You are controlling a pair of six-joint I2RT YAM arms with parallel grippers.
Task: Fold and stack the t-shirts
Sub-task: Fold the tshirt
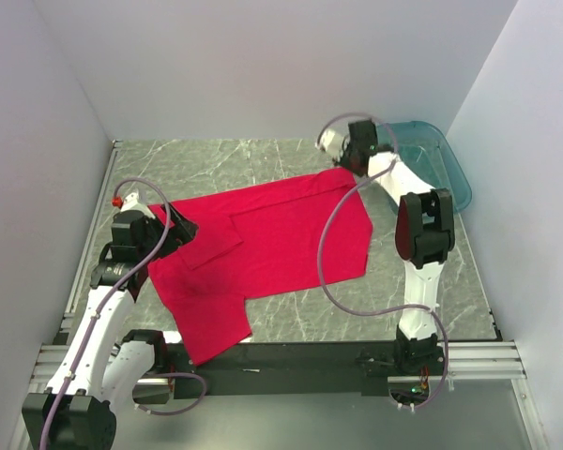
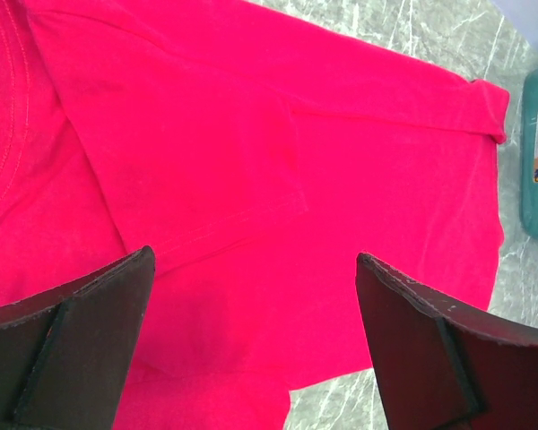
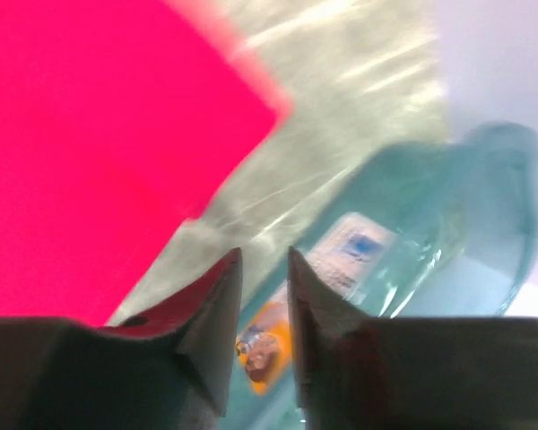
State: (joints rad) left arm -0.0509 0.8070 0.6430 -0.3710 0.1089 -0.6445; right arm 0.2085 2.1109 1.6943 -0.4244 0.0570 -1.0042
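The red t-shirt (image 1: 263, 253) lies flat on the marble table (image 1: 216, 159), one corner over the near edge, with the left gripper (image 2: 255, 258) spread wide above it and the right gripper (image 3: 264, 254), narrowly parted and unladen, between its far corner and the teal basin (image 1: 446, 164).
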